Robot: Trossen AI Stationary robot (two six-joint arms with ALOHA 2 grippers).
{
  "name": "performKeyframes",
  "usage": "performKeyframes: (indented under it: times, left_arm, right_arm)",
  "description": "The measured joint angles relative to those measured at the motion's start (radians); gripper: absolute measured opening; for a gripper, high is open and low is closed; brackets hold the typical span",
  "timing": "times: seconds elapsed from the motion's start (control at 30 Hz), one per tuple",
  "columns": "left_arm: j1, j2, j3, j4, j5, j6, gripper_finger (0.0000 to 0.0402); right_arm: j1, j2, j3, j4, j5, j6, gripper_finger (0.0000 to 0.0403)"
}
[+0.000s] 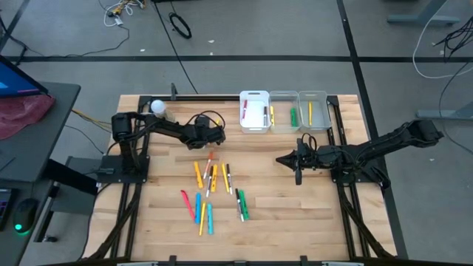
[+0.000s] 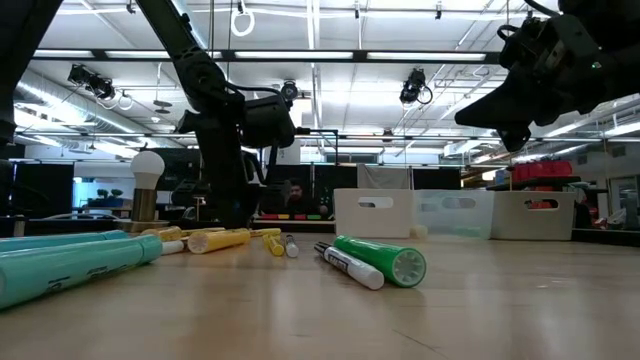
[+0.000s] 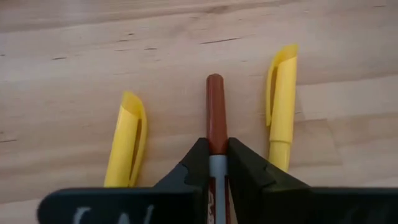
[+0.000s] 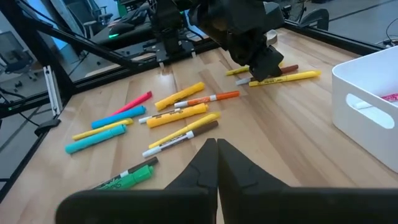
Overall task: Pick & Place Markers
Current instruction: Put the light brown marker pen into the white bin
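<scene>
While clamped, brown marker (image 3: 215,106) protrudes from left claw (image 3: 216,163).

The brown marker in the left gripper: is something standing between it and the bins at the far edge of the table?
Nothing visible does. The left gripper is shut on the brown marker, with a yellow marker on each side of it. In the high view, bare wood lies between it and the bins.

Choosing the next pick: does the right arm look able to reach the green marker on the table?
Probably yes. The right claw is shut and empty, with bare table between it and the green marker. The left claw is farther off, shut on a brown-capped marker.
</scene>
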Motion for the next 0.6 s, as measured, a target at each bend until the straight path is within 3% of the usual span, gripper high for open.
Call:
performKeyframes:
  times: [0.2, 0.43, 0.6]
  left_arm:
    - [-0.007, -0.026, 0.005, -0.017, 0.002, 0.045, 0.0041]
    - [-0.01, -0.138, 0.069, -0.061, -0.012, 0.142, 0.004]
    - [-0.023, -0.191, 0.158, 0.119, 0.076, 0.287, 0.0041]
  right_arm:
    - [0.0, 0.0, 0.0, 0.0, 0.0, 0.0, 0.0002]
    - [-0.001, 0.0, 0.0, -0.001, 0.0, 0.0, 0.0002]
    - [-0.001, 0.0, 0.0, -0.002, 0.002, -0.006, 0.0002]
